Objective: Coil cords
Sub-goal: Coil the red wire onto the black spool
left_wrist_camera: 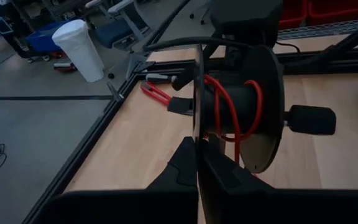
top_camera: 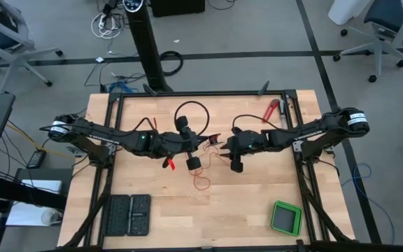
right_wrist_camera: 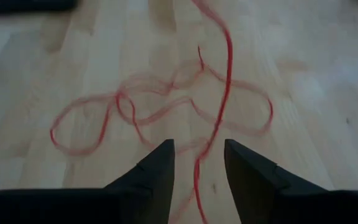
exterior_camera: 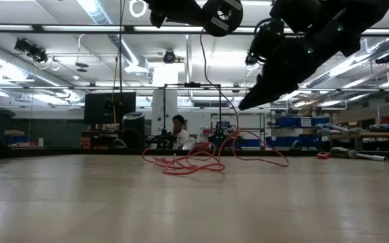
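The cord is a thin red wire. Part of it is wound on the core (left_wrist_camera: pixel 235 102) of a black spool (top_camera: pixel 187 143), which my left gripper (left_wrist_camera: pixel 197 171) holds up over the table's middle, shut on it. From the spool a strand (exterior_camera: pixel 204 74) hangs down to loose red loops (exterior_camera: pixel 194 162) lying on the wood (top_camera: pixel 200 183). My right gripper (right_wrist_camera: pixel 197 165) is open and slants down just above those loops. One strand (right_wrist_camera: pixel 197 177) runs between its fingers, and I see no contact. In the high view it is right of the spool (top_camera: pixel 219 145). My left gripper pinches the rim of one spool flange (left_wrist_camera: pixel 197 134) between its two shut fingers, with the thin disc edge-on between them. The fingers come nearly level from the table's left. The spool is lifted clear of the table, its axis about level.
My left arm's black cable arches above the table, and a red-handled tool (top_camera: pixel 271 110) lies at the far right. A green box (top_camera: pixel 285 218) sits near right, and black cases (top_camera: pixel 128 213) near left. Black frame rails (top_camera: pixel 208 94) border the table.
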You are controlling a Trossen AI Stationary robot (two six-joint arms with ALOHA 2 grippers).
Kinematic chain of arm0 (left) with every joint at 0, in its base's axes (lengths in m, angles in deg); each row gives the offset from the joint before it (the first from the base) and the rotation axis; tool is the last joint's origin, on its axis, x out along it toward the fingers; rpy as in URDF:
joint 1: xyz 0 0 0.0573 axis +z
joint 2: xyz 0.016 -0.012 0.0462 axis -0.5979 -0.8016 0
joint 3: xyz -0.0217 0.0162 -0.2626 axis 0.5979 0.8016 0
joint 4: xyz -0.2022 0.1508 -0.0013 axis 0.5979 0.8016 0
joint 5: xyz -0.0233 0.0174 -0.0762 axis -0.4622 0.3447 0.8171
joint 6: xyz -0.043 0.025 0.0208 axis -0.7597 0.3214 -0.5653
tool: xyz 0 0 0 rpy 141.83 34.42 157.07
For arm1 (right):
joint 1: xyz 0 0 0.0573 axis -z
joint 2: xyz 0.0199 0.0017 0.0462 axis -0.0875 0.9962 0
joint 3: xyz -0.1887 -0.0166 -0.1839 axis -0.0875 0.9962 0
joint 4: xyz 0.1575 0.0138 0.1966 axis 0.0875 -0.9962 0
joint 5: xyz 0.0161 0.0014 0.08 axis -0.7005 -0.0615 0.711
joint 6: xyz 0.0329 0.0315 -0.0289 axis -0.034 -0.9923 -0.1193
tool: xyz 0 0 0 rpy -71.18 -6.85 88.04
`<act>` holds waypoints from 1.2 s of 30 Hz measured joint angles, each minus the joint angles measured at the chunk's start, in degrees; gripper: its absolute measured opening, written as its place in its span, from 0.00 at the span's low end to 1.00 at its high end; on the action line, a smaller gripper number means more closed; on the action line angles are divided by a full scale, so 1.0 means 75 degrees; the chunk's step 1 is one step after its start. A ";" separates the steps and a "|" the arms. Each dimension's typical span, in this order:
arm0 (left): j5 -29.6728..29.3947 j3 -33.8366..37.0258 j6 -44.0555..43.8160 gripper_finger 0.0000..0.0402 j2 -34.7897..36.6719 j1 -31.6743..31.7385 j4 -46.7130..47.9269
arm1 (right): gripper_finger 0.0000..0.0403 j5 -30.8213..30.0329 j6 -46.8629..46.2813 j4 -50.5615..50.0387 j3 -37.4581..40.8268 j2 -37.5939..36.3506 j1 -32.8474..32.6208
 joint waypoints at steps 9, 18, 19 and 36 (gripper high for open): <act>0.0000 0.0000 -0.0014 0.00 0.0000 0.0000 -0.0077 | 0.33 -0.0255 0.0156 0.0901 0.0003 0.0778 0.0003; 0.0002 0.0006 -0.0025 0.00 0.0000 0.0000 0.0095 | 0.25 -0.0280 0.0294 0.1009 0.0000 0.1172 0.0096; 0.0003 0.0006 -0.0045 0.00 0.0000 0.0000 0.0113 | 0.23 -0.0281 0.0296 0.0945 0.0000 0.1136 0.0107; 0.0004 0.0006 -0.0224 0.00 0.0000 0.0000 0.0115 | 0.01 -0.0409 0.0455 0.0592 0.0000 0.0795 0.0134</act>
